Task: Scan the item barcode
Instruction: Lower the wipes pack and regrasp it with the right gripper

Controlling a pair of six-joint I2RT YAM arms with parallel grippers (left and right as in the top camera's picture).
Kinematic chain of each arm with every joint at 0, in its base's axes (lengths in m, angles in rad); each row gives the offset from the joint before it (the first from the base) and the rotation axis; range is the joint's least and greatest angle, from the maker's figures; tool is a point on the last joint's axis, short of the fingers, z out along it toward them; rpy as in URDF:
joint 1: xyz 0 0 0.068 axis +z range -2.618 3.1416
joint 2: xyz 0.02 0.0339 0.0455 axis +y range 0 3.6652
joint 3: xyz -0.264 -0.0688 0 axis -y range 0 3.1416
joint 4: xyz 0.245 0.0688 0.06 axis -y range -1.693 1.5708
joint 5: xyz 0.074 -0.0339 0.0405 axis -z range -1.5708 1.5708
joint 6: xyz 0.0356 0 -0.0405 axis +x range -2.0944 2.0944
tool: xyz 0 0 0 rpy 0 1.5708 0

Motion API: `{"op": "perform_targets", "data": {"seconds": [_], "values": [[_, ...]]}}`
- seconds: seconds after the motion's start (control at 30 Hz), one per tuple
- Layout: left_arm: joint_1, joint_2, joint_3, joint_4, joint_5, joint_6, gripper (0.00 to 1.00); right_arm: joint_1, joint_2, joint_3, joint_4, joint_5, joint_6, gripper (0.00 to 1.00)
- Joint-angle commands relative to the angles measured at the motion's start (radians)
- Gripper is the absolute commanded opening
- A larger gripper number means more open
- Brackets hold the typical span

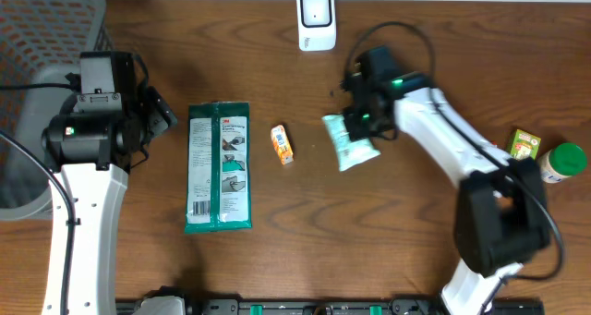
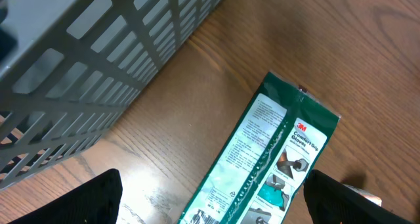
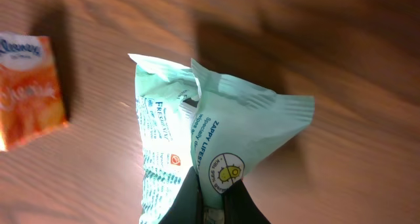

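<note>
Wooden tabletop [image 1: 277,250] beneath mint-green pouch [image 3: 216,132], its middle tight between fully closed fingers [image 3: 184,205] of the right gripper [image 3: 211,207].

You're looking at a shop-checkout mock-up: wooden bench [image 1: 369,246], white barcode scanner [image 1: 316,19], grey mesh basket [image 1: 46,19], packaged gloves [image 1: 218,167] and tissues [image 1: 282,143].

Green package [image 2: 275,158]: "3M Comfort Grip Gloves". Orange pack [image 3: 29,92]: "Kleenex". Mint pouch [image 3: 216,138]: "ZAPPY LIFESTY…", "FRESH…", the rest cut off.
</note>
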Motion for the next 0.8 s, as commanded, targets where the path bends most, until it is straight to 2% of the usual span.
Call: {"op": "perform_targets", "data": {"seconds": [0.0,0.4,0.57,0.67,0.7,0.77], "values": [[0.004,-0.005,0.007,-0.003,-0.013,0.013,0.89,-0.025,-0.023,-0.005,-0.031,0.037,-0.06,0.01],[0.004,-0.005,0.007,-0.003,-0.013,0.013,0.89,-0.035,0.019,-0.13,0.099,0.033,0.004,0.02],[0.004,-0.005,0.007,-0.003,-0.013,0.013,0.89,-0.035,0.019,-0.194,0.162,0.034,0.008,0.08],[0.004,-0.005,0.007,-0.003,-0.013,0.013,0.89,-0.036,0.019,-0.219,0.193,0.034,0.007,0.2],[0.004,-0.005,0.007,-0.003,-0.013,0.013,0.89,-0.037,0.019,-0.221,0.196,0.034,0.007,0.28],[0.004,-0.005,0.007,-0.003,-0.013,0.013,0.89,-0.037,0.019,-0.221,0.198,0.033,0.007,0.56]]}}
